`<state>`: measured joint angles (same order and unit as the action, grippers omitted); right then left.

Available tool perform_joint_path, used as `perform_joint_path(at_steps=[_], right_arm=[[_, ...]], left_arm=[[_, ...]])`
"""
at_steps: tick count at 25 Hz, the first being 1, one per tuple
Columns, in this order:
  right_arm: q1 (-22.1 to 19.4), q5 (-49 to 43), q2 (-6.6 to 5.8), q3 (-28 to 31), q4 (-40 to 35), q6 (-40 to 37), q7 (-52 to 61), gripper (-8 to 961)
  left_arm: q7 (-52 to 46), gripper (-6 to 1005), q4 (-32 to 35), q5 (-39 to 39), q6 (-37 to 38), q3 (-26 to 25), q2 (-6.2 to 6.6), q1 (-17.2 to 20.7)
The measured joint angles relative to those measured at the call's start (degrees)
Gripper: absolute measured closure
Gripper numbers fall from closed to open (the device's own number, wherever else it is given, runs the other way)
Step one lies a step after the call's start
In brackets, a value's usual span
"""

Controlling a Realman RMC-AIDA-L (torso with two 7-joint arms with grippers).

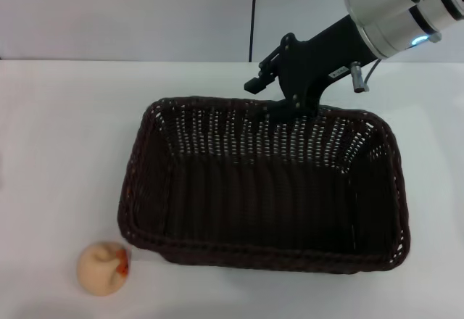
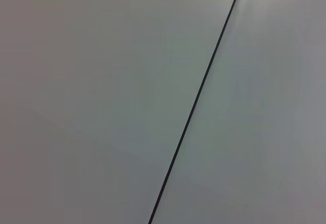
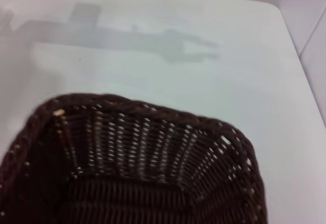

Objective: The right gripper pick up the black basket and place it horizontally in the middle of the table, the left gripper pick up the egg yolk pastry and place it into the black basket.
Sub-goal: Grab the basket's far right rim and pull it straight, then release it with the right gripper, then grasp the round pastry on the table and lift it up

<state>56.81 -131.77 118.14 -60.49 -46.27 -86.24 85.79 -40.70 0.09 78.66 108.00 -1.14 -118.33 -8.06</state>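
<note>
The black basket lies lengthwise across the middle of the white table, open side up and empty. It also shows in the right wrist view. My right gripper is at the middle of the basket's far rim. Its fingers stand apart, one behind the rim and one on it. The egg yolk pastry lies on the table just off the basket's near left corner, its orange patch facing the basket. My left gripper is out of view. The left wrist view shows only wall.
Pale grey wall panels with a black seam rise behind the table and fill the left wrist view. Bare tabletop lies left of the basket and around the pastry. The table's edge and corner show in the right wrist view.
</note>
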Motion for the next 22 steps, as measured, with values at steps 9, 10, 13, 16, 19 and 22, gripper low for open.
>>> perform_joint_path(at_steps=[9,10,13,16,19,22], right_arm=[[-2.31,6.52,0.51,1.33,-0.12,2.87,-4.22,561],[-3.31,8.34,0.59,2.24,-0.26,3.44,-5.11,561],[-8.26,16.35,0.63,6.69,-0.13,4.56,-7.89,562],[-17.70,31.10,0.62,10.82,0.13,5.52,-11.85,562],[-22.51,38.52,0.63,11.25,0.15,5.70,-14.47,562],[-28.74,46.67,0.65,12.07,0.78,5.92,-17.30,562]], left_arm=[[0.00,609,-0.06,0.00,-0.27,0.15,0.05,0.12],[0.00,609,0.14,0.00,-0.27,0.64,0.10,0.16],[-0.07,609,1.85,-0.01,-0.28,3.63,0.31,0.29],[-3.63,609,9.09,0.02,-1.08,11.47,0.52,1.24],[-7.18,610,14.09,0.04,-2.40,16.99,1.03,2.18],[-10.64,609,20.07,1.07,-3.32,26.14,2.91,3.92]])
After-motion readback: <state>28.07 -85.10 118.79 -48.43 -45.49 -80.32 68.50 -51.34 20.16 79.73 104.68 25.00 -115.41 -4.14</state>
